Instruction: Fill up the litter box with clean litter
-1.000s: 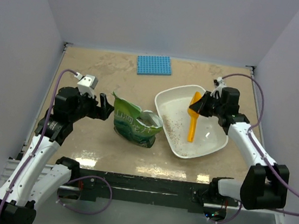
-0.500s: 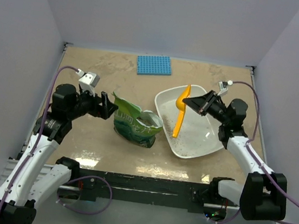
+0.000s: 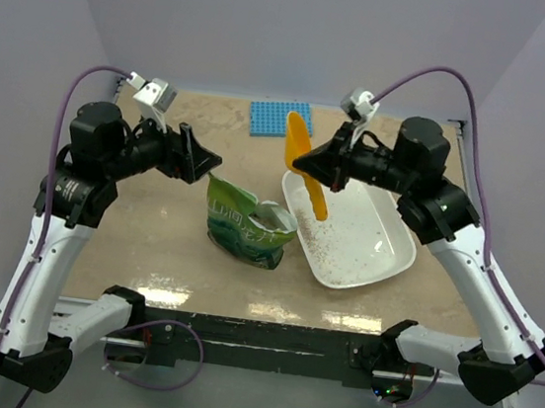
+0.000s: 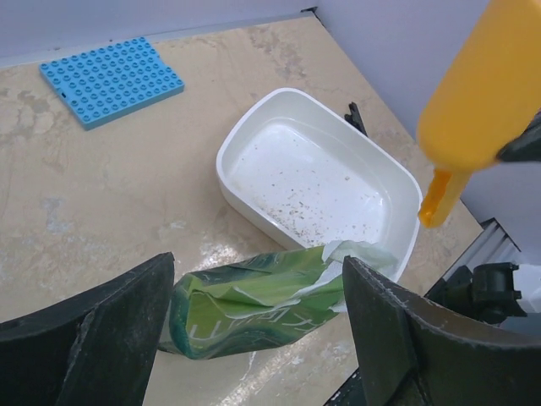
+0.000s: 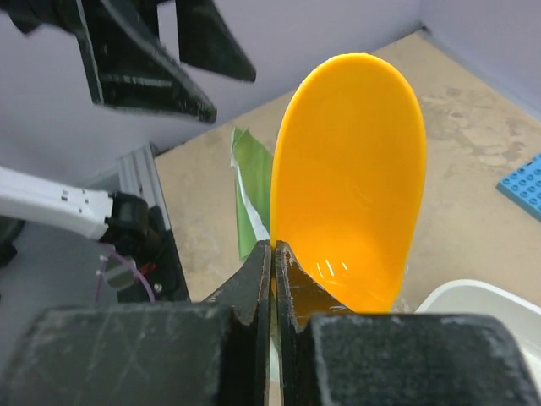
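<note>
The tan table (image 3: 149,239) sat inside pale walls (image 3: 273,35). The right gripper (image 3: 305,161) pinched the orange scoop (image 3: 299,136); the litter box (image 3: 387,240), holding few grains of clean litter (image 3: 321,232), lay below it. The left gripper (image 3: 203,164) hung open over the green bag (image 3: 240,222), which could tip if bumped.

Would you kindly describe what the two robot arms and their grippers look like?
Both the left arm and right arm have smooth white link shells with bulky black joints. A thin purple cable loops along each to a small white-grey camera block at the wrist. The left gripper and right gripper are matte black, with flat wedge-shaped fingers.
</note>
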Motion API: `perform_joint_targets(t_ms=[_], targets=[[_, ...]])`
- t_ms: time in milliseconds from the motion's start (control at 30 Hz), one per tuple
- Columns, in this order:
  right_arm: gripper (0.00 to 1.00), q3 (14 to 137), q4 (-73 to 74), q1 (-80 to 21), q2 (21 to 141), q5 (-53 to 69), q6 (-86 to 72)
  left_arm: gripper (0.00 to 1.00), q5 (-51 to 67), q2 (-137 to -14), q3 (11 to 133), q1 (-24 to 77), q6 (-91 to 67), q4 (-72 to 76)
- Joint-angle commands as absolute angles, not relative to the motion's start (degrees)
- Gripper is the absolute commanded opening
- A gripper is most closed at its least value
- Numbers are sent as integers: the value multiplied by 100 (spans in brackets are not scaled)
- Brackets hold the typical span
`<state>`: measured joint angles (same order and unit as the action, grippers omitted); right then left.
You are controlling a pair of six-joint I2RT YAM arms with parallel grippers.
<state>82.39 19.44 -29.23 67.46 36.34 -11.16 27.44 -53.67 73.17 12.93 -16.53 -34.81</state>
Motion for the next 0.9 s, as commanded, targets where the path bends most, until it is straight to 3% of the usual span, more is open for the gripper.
perform_joint_targets(t_ms=[0, 267, 500, 867], targets=[[0, 8884, 3680, -3620, 7066, 2305, 402, 85, 3032, -5677, 8408, 1318, -1749, -4428], [0, 9948, 4789, -5191, 7611, -382, 817, 84, 3225, -5450, 8209, 1371, -2723, -4061], [0, 10555, 5404, -6388, 8077, -2001, 791, 84, 3682, -5519, 8305, 1371, -3085, -4219], [0, 10661, 5441, -7531, 8287, -2962, 1046, 80, 4104, -5704, 8350, 1380, -3217, -4562]])
